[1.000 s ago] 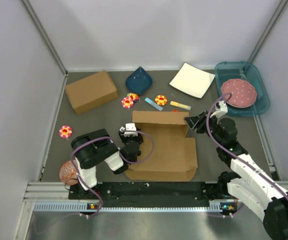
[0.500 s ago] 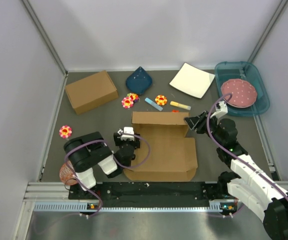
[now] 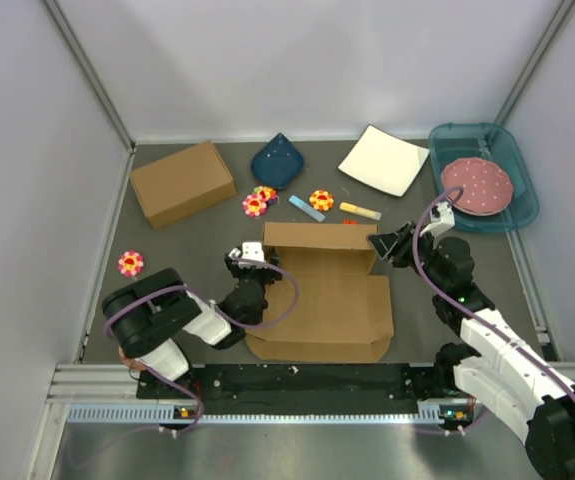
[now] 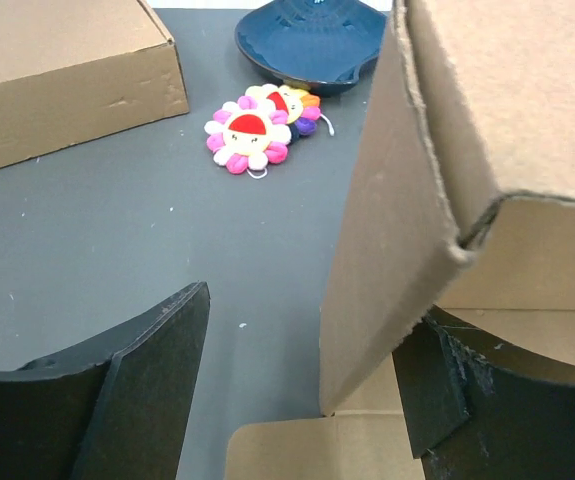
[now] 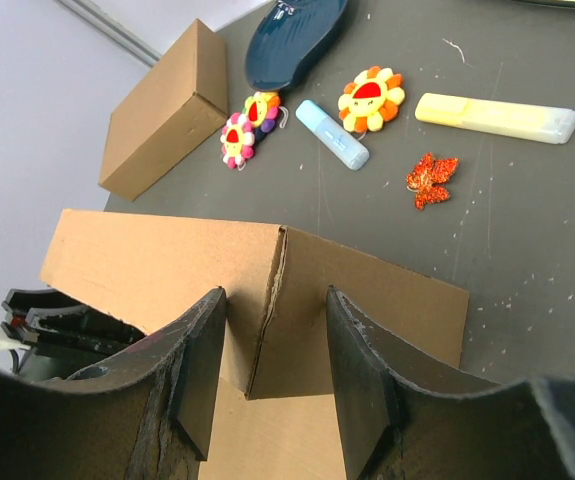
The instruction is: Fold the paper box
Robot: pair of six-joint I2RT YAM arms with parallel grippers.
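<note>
Found mid-frame on dark bench: plain brown cardboard mailer cut-out, long axis left-right, rear wall raised, left pincer wide open astride its left end flap, right pincer parted, empty, at right corner.

left tool reached forward, at the box's rear left corner, fingers spread wide | right tool reached forward, fingers apart
</note>
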